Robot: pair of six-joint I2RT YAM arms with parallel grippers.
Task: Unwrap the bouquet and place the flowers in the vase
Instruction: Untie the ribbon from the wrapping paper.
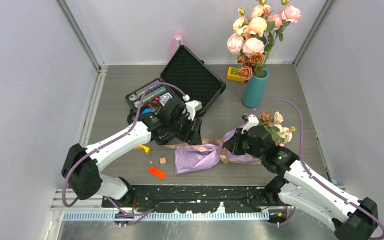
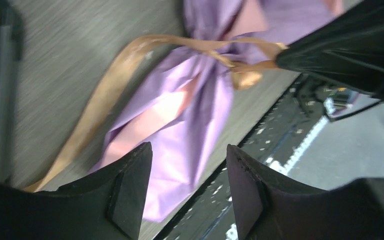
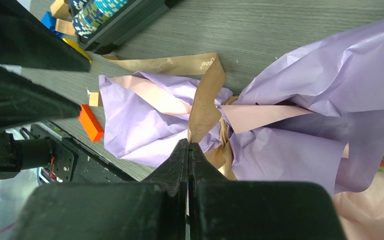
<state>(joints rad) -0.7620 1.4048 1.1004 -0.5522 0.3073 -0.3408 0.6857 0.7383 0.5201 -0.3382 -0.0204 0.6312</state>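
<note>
The bouquet [image 1: 197,157] lies on the table near the front edge: crinkled lilac paper lined with pink, tied with tan ribbon [image 3: 205,95]. The flowers [image 1: 278,127], small pink and peach roses, stick out of its right end behind my right arm. My right gripper [image 3: 188,144] is shut on the ribbon just beside the knot. My left gripper [image 2: 189,147] hovers open above the bouquet's [image 2: 190,110] left end, with nothing between its fingers. A loose ribbon tail [image 2: 105,95] trails across the table. The teal vase [image 1: 255,89] stands at the back right.
A bigger bunch of large pink-cream roses [image 1: 255,30] fills the vase. An open black case [image 1: 192,75] with poker chips sits behind the left gripper. An orange block [image 1: 156,172], a small tan cube [image 1: 163,160] and a yellow piece [image 1: 142,148] lie front left.
</note>
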